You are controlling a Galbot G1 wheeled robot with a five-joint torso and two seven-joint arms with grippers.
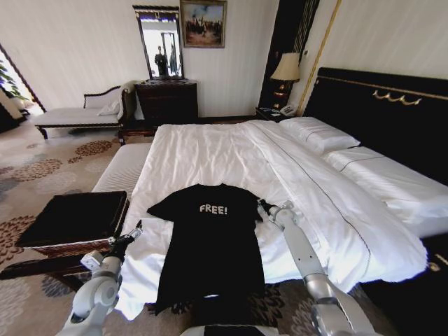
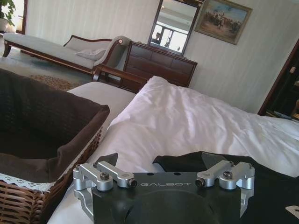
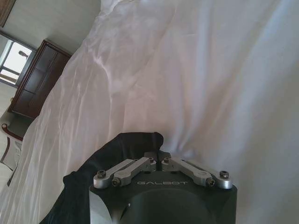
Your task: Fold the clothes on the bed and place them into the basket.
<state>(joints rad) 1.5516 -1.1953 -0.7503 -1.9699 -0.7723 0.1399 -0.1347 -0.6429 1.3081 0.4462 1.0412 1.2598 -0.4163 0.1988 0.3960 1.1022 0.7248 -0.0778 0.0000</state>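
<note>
White covers and pillows lie over the big bed, which has a tall black headboard on the robot's right. Behind the bed stand a dark wood dresser with a mirror, a white long chair and a lamp.

On the near end of the bed lies the black T-shirt, spread out flat. White letters on its chest say "FREE!". Its bottom edge hangs over the end of the bed.

The brown basket with its black cloth inside sits on the robot's left, just beside the bed. In the left wrist view its woven wall and a strip of white lace show.

The right gripper is down at the shirt's right sleeve. In the right wrist view its fingers are pinched together on the edge of the black sleeve.

The left gripper is near the shirt's left sleeve, between the shirt and the basket. In the left wrist view its fingers are spread apart and hold nothing.
</note>
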